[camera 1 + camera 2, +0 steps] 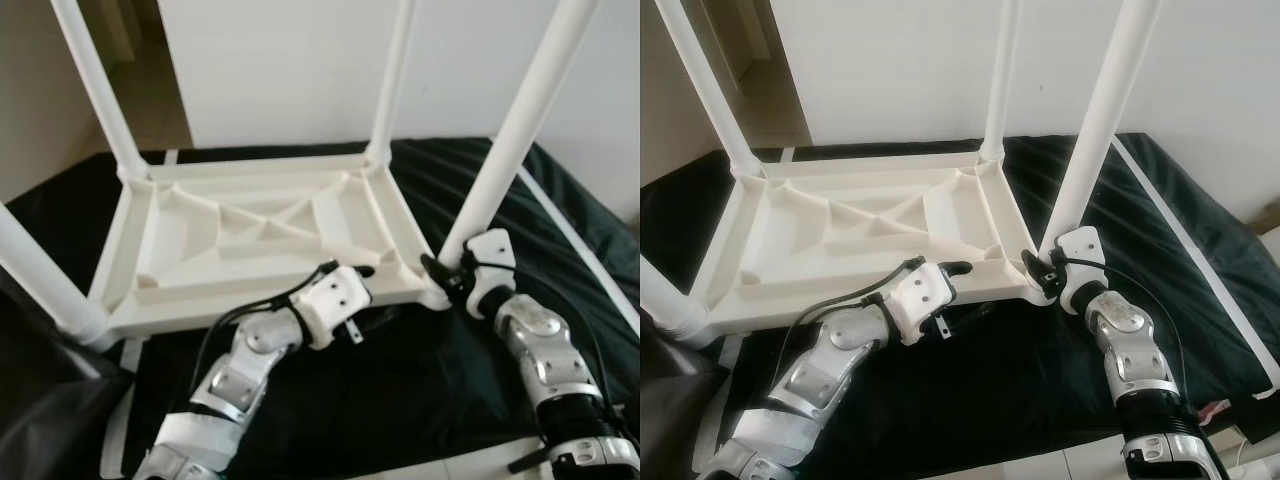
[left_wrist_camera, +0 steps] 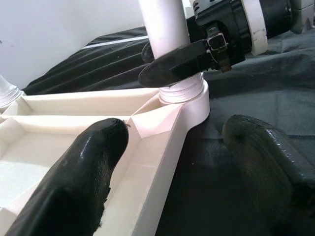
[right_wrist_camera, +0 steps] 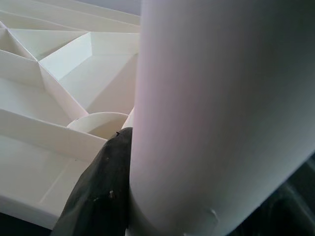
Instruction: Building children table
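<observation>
A white plastic children's table [image 1: 200,318] lies upside down on a black cloth, ribbed underside up, with its legs standing upright. My right gripper [image 1: 446,270] is shut around the base of the near right leg [image 1: 510,140], just above its corner socket. The right wrist view has that leg [image 3: 211,113] up close with one black finger [image 3: 101,196] pressed against it. My left gripper [image 1: 350,275] is open at the table's near rim, close to the same corner. In the left wrist view its fingers [image 2: 88,167] straddle the rim [image 2: 157,147], facing the held leg [image 2: 165,34].
The black cloth [image 1: 400,400] covers the work table under the children's table. Three other legs stand at far left [image 1: 100,90], far right [image 1: 392,80] and near left [image 1: 40,280]. A white wall [image 1: 300,60] is close behind, and an opening lies at the back left.
</observation>
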Tool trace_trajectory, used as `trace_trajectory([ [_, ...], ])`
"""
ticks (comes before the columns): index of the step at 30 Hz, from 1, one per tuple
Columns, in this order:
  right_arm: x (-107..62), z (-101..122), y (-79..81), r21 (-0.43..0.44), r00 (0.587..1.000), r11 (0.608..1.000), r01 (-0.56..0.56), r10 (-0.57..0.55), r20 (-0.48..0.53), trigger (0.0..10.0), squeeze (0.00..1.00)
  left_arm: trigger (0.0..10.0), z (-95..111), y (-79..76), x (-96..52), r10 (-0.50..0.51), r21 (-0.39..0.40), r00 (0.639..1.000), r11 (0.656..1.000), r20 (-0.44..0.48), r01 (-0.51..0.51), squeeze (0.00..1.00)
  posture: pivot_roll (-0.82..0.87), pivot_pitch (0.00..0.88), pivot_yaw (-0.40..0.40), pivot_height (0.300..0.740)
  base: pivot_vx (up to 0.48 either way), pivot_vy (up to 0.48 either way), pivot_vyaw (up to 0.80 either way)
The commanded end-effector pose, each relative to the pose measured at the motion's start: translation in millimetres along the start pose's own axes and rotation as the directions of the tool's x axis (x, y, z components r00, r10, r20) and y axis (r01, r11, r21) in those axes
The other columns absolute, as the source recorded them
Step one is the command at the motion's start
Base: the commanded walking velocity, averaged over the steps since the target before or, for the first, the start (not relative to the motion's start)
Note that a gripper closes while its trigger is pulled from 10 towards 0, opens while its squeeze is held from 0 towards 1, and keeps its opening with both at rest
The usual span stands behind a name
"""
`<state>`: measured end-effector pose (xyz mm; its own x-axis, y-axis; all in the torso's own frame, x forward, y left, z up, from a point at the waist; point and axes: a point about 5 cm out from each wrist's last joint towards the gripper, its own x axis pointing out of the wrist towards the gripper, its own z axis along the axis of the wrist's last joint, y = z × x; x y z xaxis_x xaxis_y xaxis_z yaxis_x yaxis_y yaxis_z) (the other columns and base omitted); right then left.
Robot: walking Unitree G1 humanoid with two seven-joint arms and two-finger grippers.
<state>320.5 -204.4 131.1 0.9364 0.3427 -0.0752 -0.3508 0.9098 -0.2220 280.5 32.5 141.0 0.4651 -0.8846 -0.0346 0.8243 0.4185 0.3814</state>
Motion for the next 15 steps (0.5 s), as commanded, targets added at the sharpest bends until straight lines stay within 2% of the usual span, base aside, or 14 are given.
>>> trace_trajectory([
  [1, -0.2, -15, 4.9, -0.033, 0.996, 0.999, -0.01, 0.007, -0.086, 0.0, 0.0, 10.0, -1, 1.8, -1.0, 0.041, 0.001, 0.999, 0.999, -0.009, -0.041, 0.0, -0.01, 0.0, -0.041, 0.74, 0.0, 0.0, 0.0],
  [2, 0.5, -17, 2.6, -0.024, 0.994, 0.999, 0.027, -0.03, -0.104, 0.0, 0.0, 10.0, -1, 2.2, -0.7, 0.041, 0.001, 0.999, 0.999, -0.009, -0.041, 0.0, -0.01, 0.0, -0.039, 0.74, 0.0, 0.0, 0.0],
  [3, 1.7, -19, 1.4, -0.016, 0.991, 0.998, 0.062, -0.063, -0.117, 10.0, 0.0, 10.0, -1, 2.8, -0.2, 0.041, 0.002, 0.999, 0.999, -0.009, -0.041, 0.0, -0.01, 0.0, -0.036, 0.74, 0.0, 0.0, 0.0],
  [4, 2.4, -21, 2.6, -0.002, 0.987, 0.995, 0.096, -0.095, -0.128, 10.0, 0.0, 10.0, -1, 3.1, 0.7, 0.039, 0.002, 0.999, 0.999, -0.008, -0.039, 0.0, -0.02, 0.0, -0.034, 0.74, 0.0, 0.0, 0.0],
  [10, 2.9, -24, 5.5, 0.022, 0.981, 0.99, 0.141, -0.136, -0.142, 10.0, 0.0, 10.0, -1, 3.1, 2.0, 0.036, 0.002, 0.999, 0.999, -0.008, -0.036, 0.0, -0.02, 0.0, -0.033, 0.74, 0.0, 0.0, 0.0],
  [11, 2.4, -26, 10.1, 0.06, 0.965, 0.974, 0.219, -0.208, -0.158, 10.0, 0.0, 10.0, -1, 1.8, 3.4, 0.031, -0.002, 0.999, 1.0, -0.005, -0.031, 0.0, -0.03, 0.0, -0.031, 0.74, 0.0, 0.0, 0.0],
  [13, 1.7, -26, 11.4, 0.074, 0.955, 0.963, 0.26, -0.245, -0.165, 10.0, 0.0, 10.0, -1, 1.1, 3.9, 0.029, -0.003, 1.0, 1.0, -0.004, -0.029, 0.0, -0.03, 0.0, -0.032, 0.74, 0.0, 0.0, 0.0],
  [14, 0.7, -27, 14.3, 0.101, 0.935, 0.938, 0.331, -0.312, -0.171, 10.0, 0.0, 10.0, -1, -0.1, 4.8, 0.026, -0.007, 1.0, 1.0, -0.001, -0.026, 0.0, -0.04, 0.0, -0.033, 0.74, 0.0, 0.0, 0.0],
  [15, 0.6, -27, 15.9, 0.107, 0.928, 0.93, 0.352, -0.331, -0.172, 10.0, 0.0, 10.0, -1, -0.3, 5.1, 0.025, -0.009, 1.0, 1.0, 0.0, -0.025, 0.0, -0.04, 0.0, -0.033, 0.74, 0.0, 0.0, 0.0],
])
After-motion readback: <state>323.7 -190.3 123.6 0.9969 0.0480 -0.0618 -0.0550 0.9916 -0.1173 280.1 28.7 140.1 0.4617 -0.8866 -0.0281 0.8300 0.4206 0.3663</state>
